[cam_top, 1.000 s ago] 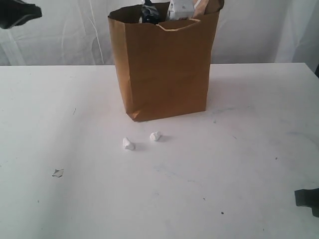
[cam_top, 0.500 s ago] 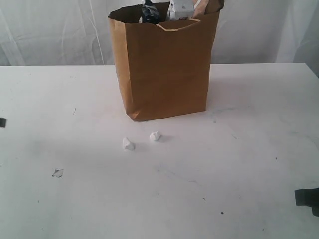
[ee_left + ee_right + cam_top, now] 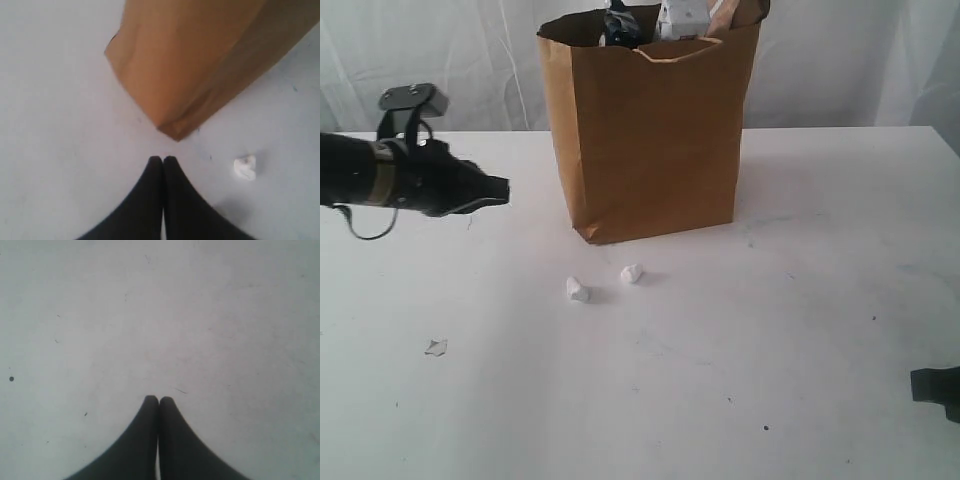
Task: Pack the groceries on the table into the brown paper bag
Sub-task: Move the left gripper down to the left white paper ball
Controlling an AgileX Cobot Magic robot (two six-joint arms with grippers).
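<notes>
The brown paper bag stands upright at the back middle of the white table. Tops of groceries poke out of its mouth: a dark item and a white-blue carton. My left gripper hovers left of the bag, shut and empty, its tips pointing at the bag's lower left corner. In the left wrist view its gripper shows both fingers pressed together. My right gripper is shut and empty over bare table; only a dark part of it shows at the right edge.
Two small crumpled white scraps lie in front of the bag; one white scrap shows in the left wrist view. A small grey fleck lies front left.
The left arm was at the upper left corner, nearly left the view, and now reaches in from the left at mid-height toward the bag. The right arm has stayed put.
</notes>
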